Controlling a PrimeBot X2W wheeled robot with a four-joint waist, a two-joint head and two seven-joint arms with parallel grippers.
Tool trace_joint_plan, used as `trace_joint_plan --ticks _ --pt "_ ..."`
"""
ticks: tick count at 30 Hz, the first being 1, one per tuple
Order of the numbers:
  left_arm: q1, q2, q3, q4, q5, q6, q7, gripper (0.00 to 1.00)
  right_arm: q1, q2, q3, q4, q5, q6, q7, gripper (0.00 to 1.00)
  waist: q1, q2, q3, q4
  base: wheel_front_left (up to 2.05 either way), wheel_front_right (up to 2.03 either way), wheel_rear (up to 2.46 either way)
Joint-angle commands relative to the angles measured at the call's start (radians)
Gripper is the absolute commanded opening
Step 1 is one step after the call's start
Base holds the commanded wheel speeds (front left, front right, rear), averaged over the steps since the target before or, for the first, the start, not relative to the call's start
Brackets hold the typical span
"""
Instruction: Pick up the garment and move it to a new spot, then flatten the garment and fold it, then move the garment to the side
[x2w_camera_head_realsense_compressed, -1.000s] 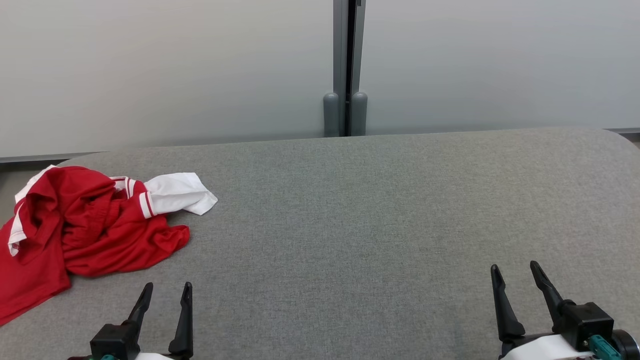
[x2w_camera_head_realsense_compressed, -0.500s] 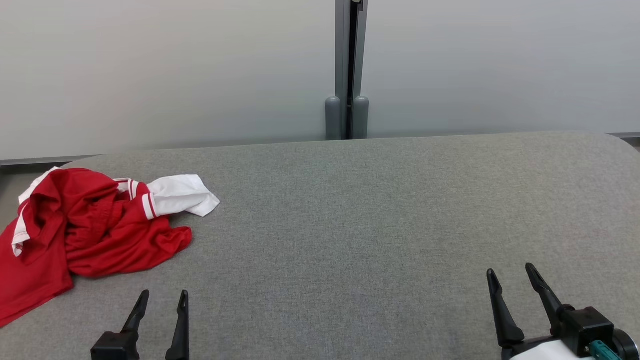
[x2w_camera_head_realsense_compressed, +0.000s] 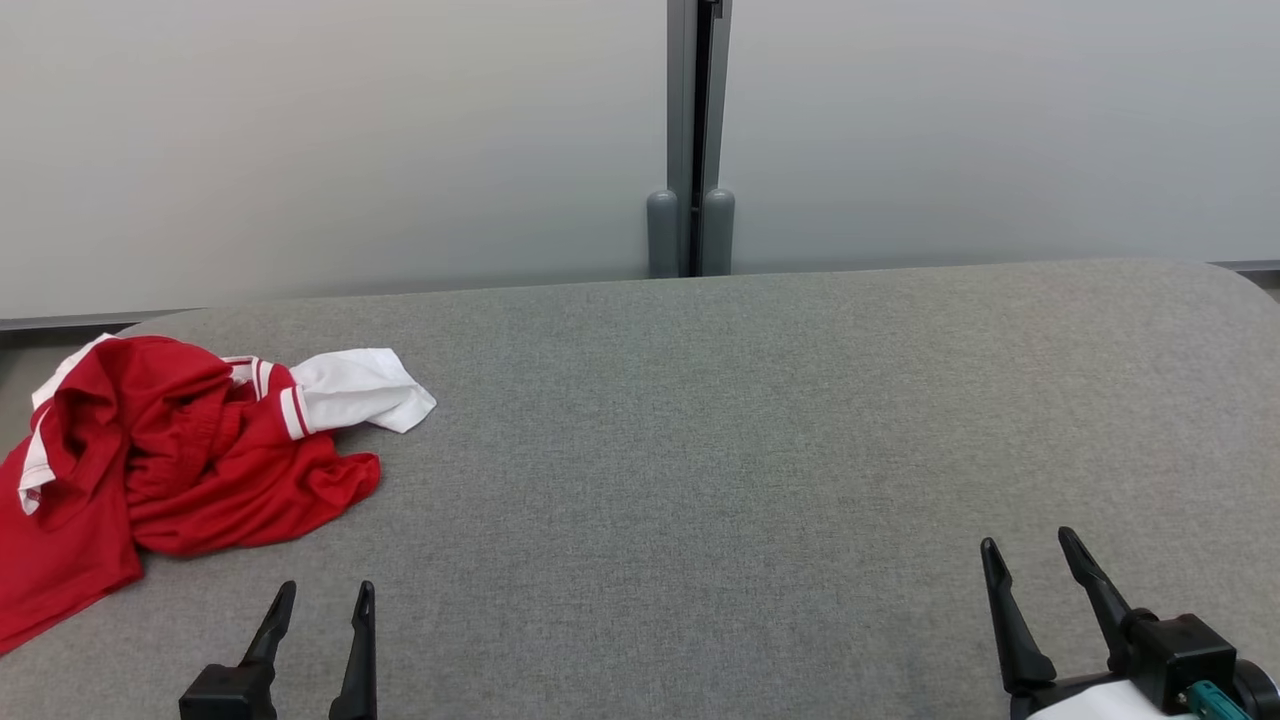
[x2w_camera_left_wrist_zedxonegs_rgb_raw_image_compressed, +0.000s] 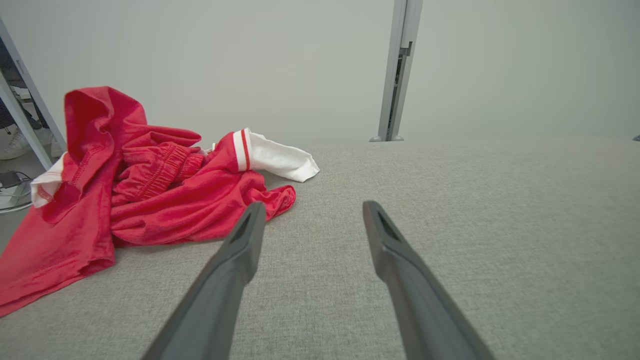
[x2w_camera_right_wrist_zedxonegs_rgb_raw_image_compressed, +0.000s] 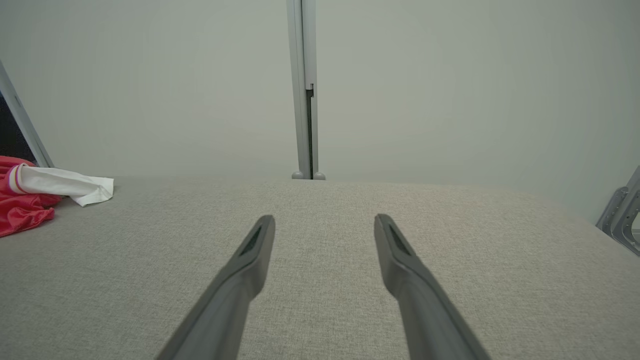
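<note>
Left pincer (x2w_camera_head_realsense_compressed: 328, 590) low at lower left, fingers wide apart, pointing forward. Right pincer (x2w_camera_head_realsense_compressed: 1027, 542) at lower right, fingers wide apart, leaning slightly left. Pale forearm (x2w_camera_head_realsense_compressed: 1090, 702) behind right black wrist block (x2w_camera_head_realsense_compressed: 1175, 650).

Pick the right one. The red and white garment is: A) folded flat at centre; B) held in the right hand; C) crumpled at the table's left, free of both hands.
C: the red and white garment lies bunched at the left of the grey table, clear of the open left hand and right hand.
</note>
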Motion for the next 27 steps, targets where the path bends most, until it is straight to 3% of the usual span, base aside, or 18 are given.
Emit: trace_joint_plan --ticks 1,10,27 --pt "-0.001 0.002 0.003 -0.003 0.011 -0.003 -0.005 1.00 0.007 -0.004 -0.004 0.003 -0.007 0.002 -0.007 1.00 0.0000 0.0000 0.000 -0.001 0.00 0.00 0.00" --pt "-0.008 0.001 -0.005 0.001 0.014 -0.006 -0.005 1.00 0.016 -0.003 -0.009 -0.005 0.001 0.002 -0.007 1.00 0.0000 0.0000 -0.001 0.025 0.00 0.00 0.00" --pt "0.054 0.010 0.035 0.000 0.014 0.002 -0.005 1.00 0.002 -0.004 0.075 0.011 0.040 0.002 -0.006 1.00 0.0000 0.0000 -0.025 0.287 0.00 0.00 0.00"
